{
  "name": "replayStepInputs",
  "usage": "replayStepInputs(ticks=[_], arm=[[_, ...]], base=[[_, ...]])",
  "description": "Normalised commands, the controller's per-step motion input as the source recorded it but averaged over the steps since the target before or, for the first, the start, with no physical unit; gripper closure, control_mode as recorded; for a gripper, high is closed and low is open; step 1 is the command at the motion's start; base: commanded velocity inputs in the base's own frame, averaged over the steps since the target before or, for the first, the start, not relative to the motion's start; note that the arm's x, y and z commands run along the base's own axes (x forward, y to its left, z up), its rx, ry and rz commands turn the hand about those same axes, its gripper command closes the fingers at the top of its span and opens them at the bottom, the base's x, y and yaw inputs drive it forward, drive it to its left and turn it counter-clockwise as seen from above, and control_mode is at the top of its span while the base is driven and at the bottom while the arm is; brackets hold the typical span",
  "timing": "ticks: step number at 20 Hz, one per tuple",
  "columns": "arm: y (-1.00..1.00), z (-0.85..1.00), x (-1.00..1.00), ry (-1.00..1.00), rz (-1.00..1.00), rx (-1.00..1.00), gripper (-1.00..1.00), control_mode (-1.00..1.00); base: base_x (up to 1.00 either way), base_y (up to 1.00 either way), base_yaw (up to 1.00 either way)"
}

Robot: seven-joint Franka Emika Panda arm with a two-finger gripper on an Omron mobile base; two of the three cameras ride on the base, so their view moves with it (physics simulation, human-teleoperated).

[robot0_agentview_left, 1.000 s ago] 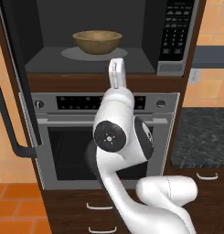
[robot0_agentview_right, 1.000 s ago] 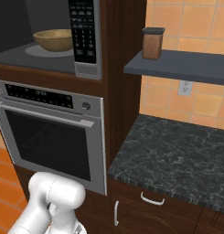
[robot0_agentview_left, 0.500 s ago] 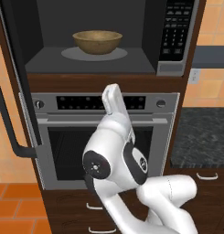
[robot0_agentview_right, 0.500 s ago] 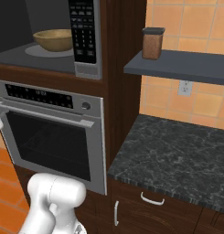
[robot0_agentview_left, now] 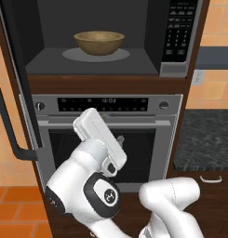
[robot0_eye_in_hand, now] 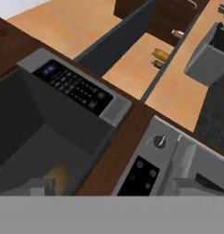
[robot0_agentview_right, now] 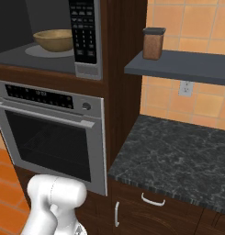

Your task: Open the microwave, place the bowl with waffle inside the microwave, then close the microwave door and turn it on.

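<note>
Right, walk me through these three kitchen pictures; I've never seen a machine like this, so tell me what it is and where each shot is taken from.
The white jointed thing is a robot arm on a base that can drive. Two cameras ride on that base behind the arm, one to its left and one to its right, both looking forward. The third sits on the hand and looks along the gripper, so its picture is tilted.

Above is the microwave, with the microwave door swung open to the left. The bowl with waffle sits on the turntable inside. Below is a steel oven. To the right are a dark stone counter and a shelf with a brown jar.

Going by these pictures, the arm holds nothing.
</note>
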Motion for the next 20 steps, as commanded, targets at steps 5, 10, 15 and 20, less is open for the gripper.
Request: replayStepInputs(ticks=[5, 10, 15, 20], arm=[[0.50, -0.37, -0.18, -0.10, -0.08, -0.25, -1.00, -1.00], [0.39, -0.21, -0.08, -0.06, -0.06, -0.21, 1.00, -1.00], [0.35, 0.00, -0.12, -0.11, 0.00, -0.27, 1.00, -1.00], [0.46, 0.00, -0.06, -0.04, -0.01, -0.36, 1.00, -1.00]], base=[[0.00, 0.00, 0.00], [0.00, 0.00, 0.00], [0.00, 0.00, 0.00], [0.00, 0.00, 0.00]])
